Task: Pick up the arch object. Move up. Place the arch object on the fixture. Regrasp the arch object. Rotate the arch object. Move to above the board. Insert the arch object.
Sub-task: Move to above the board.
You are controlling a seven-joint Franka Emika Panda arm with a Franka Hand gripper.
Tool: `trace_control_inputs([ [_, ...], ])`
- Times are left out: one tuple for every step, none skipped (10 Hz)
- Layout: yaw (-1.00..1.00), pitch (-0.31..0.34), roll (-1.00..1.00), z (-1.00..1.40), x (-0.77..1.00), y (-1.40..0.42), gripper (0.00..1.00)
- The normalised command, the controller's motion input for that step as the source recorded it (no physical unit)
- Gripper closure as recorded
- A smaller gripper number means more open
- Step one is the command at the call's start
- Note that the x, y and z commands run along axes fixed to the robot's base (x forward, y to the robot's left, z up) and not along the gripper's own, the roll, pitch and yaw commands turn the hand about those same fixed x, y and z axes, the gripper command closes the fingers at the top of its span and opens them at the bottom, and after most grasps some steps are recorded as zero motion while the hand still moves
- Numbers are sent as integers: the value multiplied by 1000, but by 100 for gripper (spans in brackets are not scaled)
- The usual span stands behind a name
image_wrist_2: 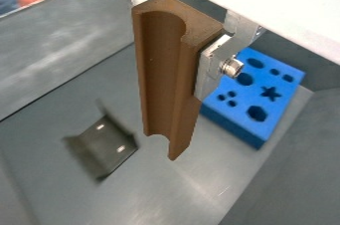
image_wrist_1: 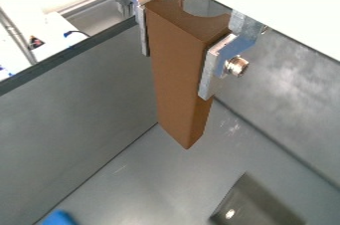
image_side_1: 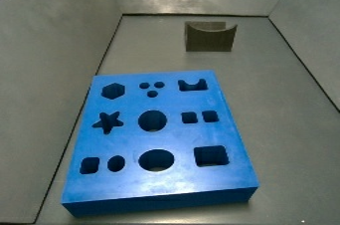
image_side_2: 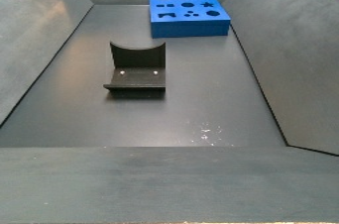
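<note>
One long brown wood-coloured arch object hangs upright in our gripper, clear of the grey floor, its grooved face showing in a wrist view. We see the silver fingers clamped on its upper part. Below, the dark scooped fixture and the bright blue board with cut-out holes sit well apart.
</note>
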Motion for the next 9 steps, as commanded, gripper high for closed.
trace_control_inputs([
  [-111,344,32,-63,271,-1000,100],
  [-43,263,15,-62,285,-1000,100],
  [-18,210,20,-57,288,-1000,100],
  [-6,161,21,-54,300,-1000,100],
  [3,148,19,-54,310,-1000,100],
  [5,137,26,-49,338,-1000,100],
  [10,133,39,-50,360,-1000,100],
  [7,125,72,-54,420,-1000,100],
  [9,122,77,-48,399,-861,100],
])
